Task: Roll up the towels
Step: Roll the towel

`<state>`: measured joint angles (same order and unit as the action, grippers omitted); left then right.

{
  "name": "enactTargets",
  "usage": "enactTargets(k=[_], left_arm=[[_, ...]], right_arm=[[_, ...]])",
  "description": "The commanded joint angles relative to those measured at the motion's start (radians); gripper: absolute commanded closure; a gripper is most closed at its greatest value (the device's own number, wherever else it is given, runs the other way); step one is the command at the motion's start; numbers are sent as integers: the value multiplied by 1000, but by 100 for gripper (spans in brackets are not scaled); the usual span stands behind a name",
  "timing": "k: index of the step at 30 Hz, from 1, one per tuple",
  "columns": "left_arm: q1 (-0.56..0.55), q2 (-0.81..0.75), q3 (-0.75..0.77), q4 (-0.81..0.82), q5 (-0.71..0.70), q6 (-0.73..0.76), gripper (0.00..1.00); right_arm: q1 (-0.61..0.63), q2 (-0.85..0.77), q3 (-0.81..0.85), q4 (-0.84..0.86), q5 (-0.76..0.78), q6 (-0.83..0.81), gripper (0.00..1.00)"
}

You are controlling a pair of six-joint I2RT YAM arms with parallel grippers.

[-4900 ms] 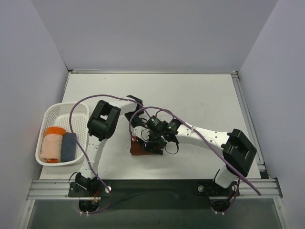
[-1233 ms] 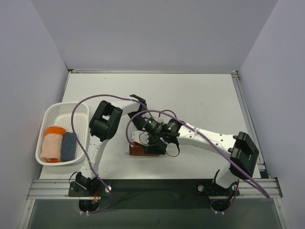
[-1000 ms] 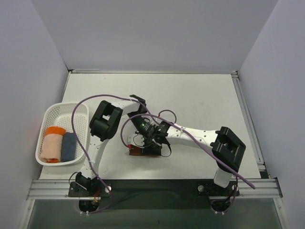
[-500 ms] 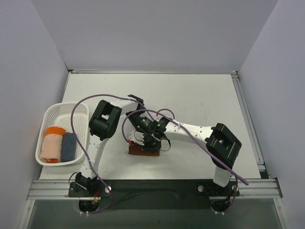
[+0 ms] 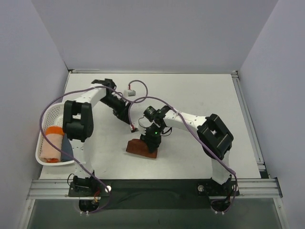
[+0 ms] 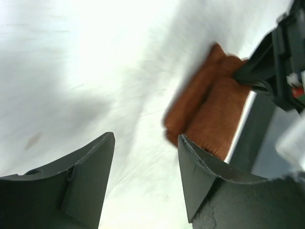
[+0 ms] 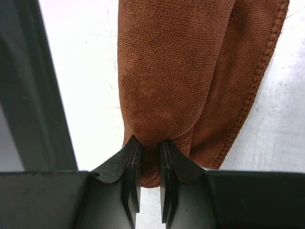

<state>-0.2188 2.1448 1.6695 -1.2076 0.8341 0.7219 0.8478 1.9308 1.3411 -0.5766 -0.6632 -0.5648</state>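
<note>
Firmness counts: the right gripper (image 7: 145,143), pinched on one end of the rolled rust-brown towel (image 7: 176,71), should hold its layers tight while the left gripper (image 6: 146,138) hangs spread and empty

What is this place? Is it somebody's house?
Probably a robot lab test cell, not a home: a left arm and right arm bolted to a white table, with plain walls boxing it in.

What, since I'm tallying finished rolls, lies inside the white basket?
A rolled peach towel on an orange one and a sliver of slate-blue towel beside it. The left arm covers the right part of the basket.
</note>
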Motion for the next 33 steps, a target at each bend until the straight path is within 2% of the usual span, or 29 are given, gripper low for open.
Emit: enactTargets(k=[1, 4, 6, 8, 9, 11, 12, 13, 15, 16, 18, 20, 23, 29, 33], left_arm=[[130, -178, -13, 160, -3, -61, 34], [213, -267, -22, 212, -13, -96, 34], [214, -348, -92, 293, -77, -107, 34], [213, -517, -230, 362, -108, -92, 30], [187, -631, -285, 419, -131, -67, 29], [144, -733, -382, 448, -159, -20, 26], [110, -779, -480, 456, -193, 43, 23], [42, -860, -526, 465, -211, 71, 22], [-36, -928, -665, 508, -245, 137, 18], [-116, -975, -710, 535, -259, 146, 16], [-201, -1002, -804, 618, -312, 178, 15], [-327, -999, -836, 670, -354, 220, 14], [-427, -959, -875, 735, -398, 252, 12], [-536, -876, -945, 945, -486, 287, 11], [-613, -823, -968, 988, -500, 312, 14]], right_arm=[[-21, 122, -8, -147, -117, 6, 100], [-61, 187, 39, -202, -197, -9, 100], [-102, 266, 114, -276, -280, -33, 100], [-130, 354, 203, -370, -328, -56, 100], [-154, 381, 236, -396, -360, -75, 100], [-177, 446, 306, -449, -384, -79, 100], [-184, 467, 331, -471, -395, -81, 100], [-191, 485, 354, -491, -403, -96, 100], [-200, 528, 403, -529, -409, -106, 100], [-202, 539, 417, -539, -409, -104, 100], [-202, 565, 444, -545, -400, -99, 100], [-202, 585, 460, -554, -389, -95, 100], [-205, 599, 480, -557, -381, -84, 100], [-214, 614, 498, -559, -378, -66, 100], [-219, 611, 500, -557, -378, -61, 100]])
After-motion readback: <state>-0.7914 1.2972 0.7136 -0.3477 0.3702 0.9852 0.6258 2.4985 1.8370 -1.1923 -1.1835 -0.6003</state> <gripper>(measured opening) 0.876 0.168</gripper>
